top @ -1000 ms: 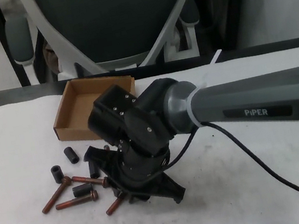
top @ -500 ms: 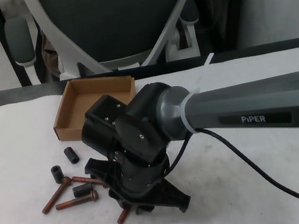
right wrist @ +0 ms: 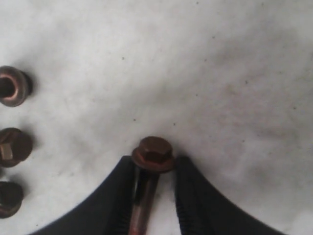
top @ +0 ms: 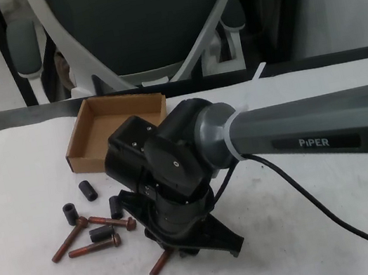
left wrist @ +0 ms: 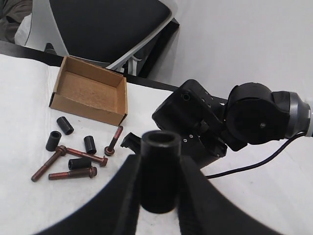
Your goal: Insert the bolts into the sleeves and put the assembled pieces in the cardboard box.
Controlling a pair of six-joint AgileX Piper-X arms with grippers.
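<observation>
My right gripper (right wrist: 153, 164) is shut on a copper-coloured bolt (right wrist: 146, 181), whose hex head sticks out past the fingertips, low over the white cloth. In the high view that bolt (top: 162, 262) pokes out from under the right gripper (top: 182, 248), just in front of the pile. My left gripper (left wrist: 159, 161) is shut on a black sleeve (left wrist: 159, 176), held upright with its open end up. Four loose bolts (top: 93, 247) and several black sleeves (top: 88, 190) lie beside the right arm. The cardboard box (top: 95, 160) stands behind them.
The right arm's bulky wrist (top: 175, 167) hangs to the right of the pile. An office chair (top: 142, 23) stands beyond the bench's far edge. A black cable (top: 327, 219) trails across the white cloth on the right.
The right gripper has shifted toward the near edge and slightly right, carrying the bolt out of the pile. The loose bolts and sleeves have stayed where they were.
</observation>
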